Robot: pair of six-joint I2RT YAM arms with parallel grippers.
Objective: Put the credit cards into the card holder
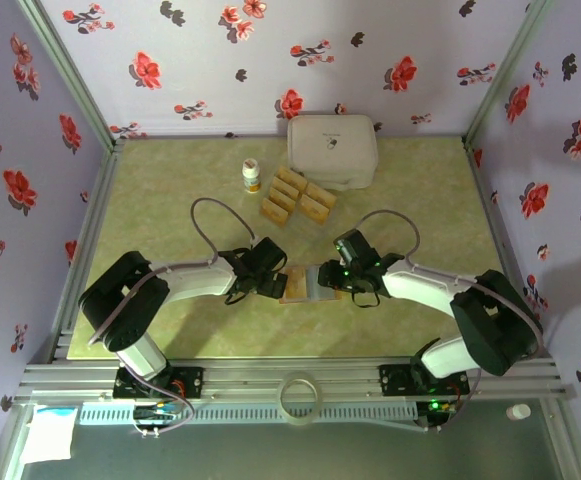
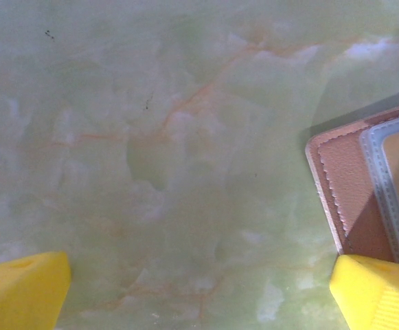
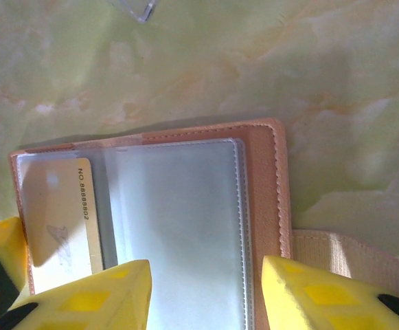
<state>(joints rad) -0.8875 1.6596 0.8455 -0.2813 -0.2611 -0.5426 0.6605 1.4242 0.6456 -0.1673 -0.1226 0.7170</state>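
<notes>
Pinkish-tan card holder [image 3: 262,179] lies open on the worktop [image 3: 185,62], its lower edge cut off behind the right gripper [image 3: 206,275].
That gripper is half spread over it, pinching nothing; the left gripper [image 2: 199,278] is spread wide.

Gold credit card [image 3: 60,214] in card holder [image 3: 262,180], printed "NO.8888802"

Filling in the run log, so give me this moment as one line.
left gripper: open, at holder edge | right gripper: over holder, grip unclear | one card inside | other cards in clear stand
</notes>
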